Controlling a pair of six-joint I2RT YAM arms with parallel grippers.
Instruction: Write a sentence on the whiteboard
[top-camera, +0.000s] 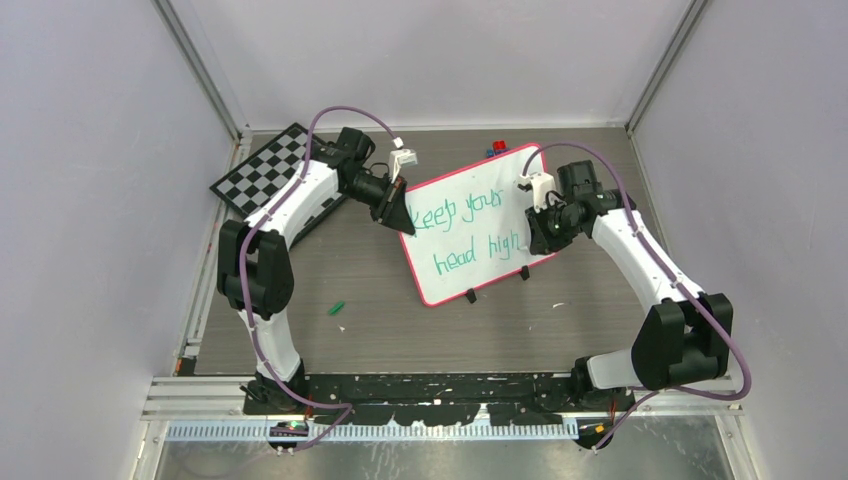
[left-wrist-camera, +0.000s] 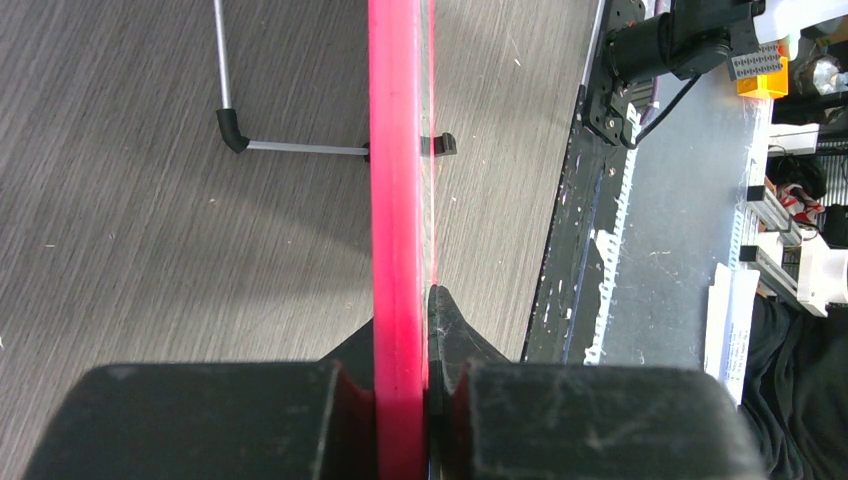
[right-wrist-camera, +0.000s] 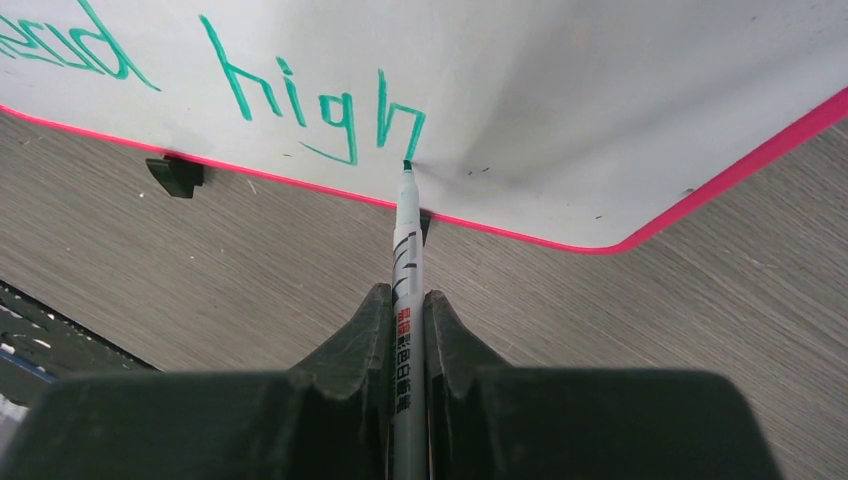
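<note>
Gripping the whiteboard (top-camera: 475, 185), propped on the table (top-camera: 350, 275), by its rim suits a seemingly light, stiff, slick panel. Your left jaws clamp there; your right jaws clench the marker (right-wrist-camera: 408, 262) at the sentence's (top-camera: 447, 212) last letter.

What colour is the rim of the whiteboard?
Red-pink; the rim of the whiteboard shows best in the left wrist view.
</note>
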